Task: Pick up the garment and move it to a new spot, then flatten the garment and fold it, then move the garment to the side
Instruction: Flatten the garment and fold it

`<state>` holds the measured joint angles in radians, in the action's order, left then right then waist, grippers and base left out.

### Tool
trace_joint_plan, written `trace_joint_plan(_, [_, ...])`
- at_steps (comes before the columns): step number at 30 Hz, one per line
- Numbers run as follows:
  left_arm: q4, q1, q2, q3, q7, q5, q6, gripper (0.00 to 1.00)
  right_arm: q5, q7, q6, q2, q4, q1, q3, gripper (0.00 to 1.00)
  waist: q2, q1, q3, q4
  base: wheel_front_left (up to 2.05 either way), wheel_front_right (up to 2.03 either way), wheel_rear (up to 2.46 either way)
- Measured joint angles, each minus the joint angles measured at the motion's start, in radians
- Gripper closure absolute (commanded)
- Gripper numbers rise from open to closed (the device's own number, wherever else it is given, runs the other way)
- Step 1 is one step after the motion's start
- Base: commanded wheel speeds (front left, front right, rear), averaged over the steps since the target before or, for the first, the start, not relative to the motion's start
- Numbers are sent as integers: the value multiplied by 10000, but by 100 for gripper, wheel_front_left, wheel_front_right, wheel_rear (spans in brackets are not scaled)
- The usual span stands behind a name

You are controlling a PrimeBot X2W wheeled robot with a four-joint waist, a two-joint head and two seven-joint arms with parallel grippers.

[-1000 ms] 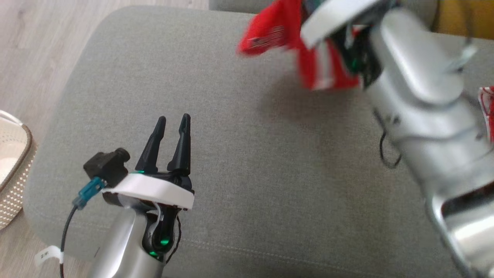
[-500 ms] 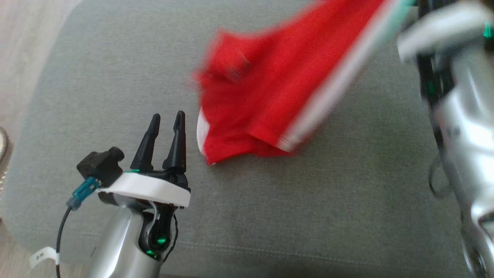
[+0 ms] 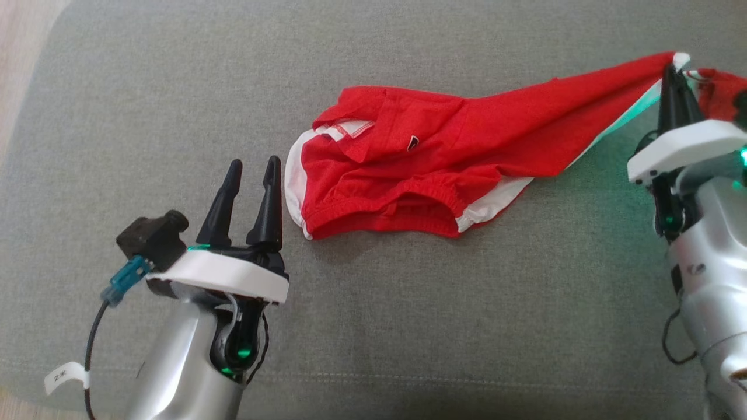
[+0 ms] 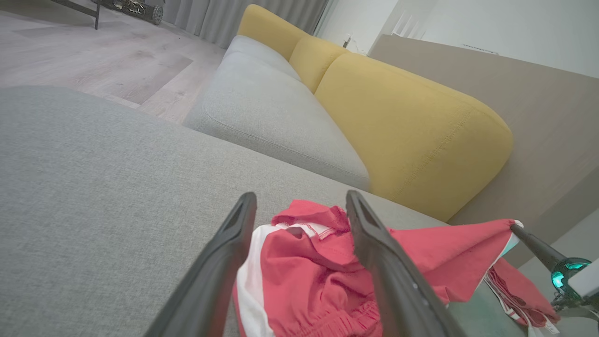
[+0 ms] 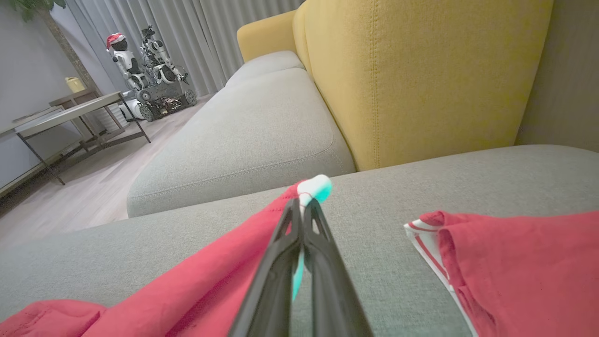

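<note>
One corner of the garment [image 3: 420, 157] sits pinched in the closed right tool [image 3: 674, 71]; the left tool [image 3: 253, 163], spread and empty, hovers beside it. Tugging could slip that thin pinch.

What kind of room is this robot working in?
Most likely a living room, perhaps a staged one: a grey sofa with yellow back cushions, a wooden floor and long grey curtains.

Cut off and unclear
At two o'clock a second red cloth [image 3: 716, 93] is running off the head view's edge; a small dark badge [image 3: 412, 142] on the garment [image 3: 496, 128] is possibly showing a logo.
</note>
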<state>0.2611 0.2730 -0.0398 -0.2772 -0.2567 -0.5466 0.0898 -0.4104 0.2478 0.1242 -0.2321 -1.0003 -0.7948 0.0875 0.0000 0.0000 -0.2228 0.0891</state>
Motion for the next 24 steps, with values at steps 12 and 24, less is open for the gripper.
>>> trace_joint_plan(12, [123,-35,0,-13,0,69,81,0,644,4,0,155,970,658,-251,0,0,0,618,-31,0,0,0])
trace_joint_plan(24, [-132,-466,-2,259,0,94,73,0,953,31,0,830,5436,3717,-476,0,0,0,1069,-263,0,0,0])
